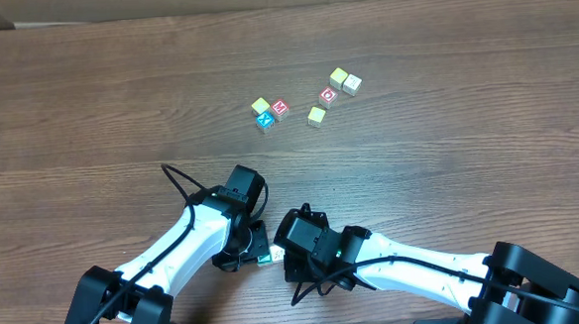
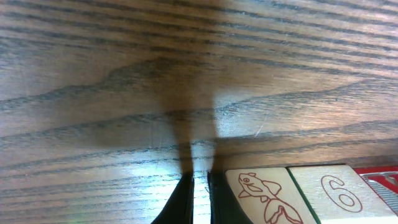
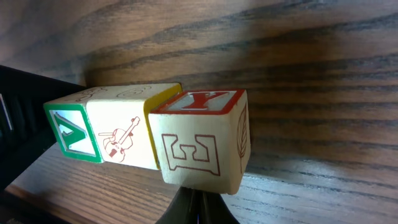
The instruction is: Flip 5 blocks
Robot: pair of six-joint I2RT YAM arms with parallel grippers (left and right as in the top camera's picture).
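Several blocks (image 1: 316, 116) lie scattered at the table's far middle, with yellow-green, red and teal tops. A short row of blocks (image 1: 266, 255) sits between my two grippers near the front edge. In the left wrist view, the left gripper (image 2: 199, 200) is shut and empty on the wood, just left of a fish-picture block (image 2: 267, 196) and a block marked 6 (image 2: 339, 191). The right gripper (image 3: 199, 210) is shut, its tips right beneath a block with an E face and a red Y top (image 3: 199, 140). Beside that sits a green A and violin block (image 3: 121, 140).
The brown wood-grain table (image 1: 88, 103) stretches to the far edge. Both arms (image 1: 404, 265) crowd the front middle, their black wrists almost touching. A black cable (image 1: 181, 183) loops off the left arm.
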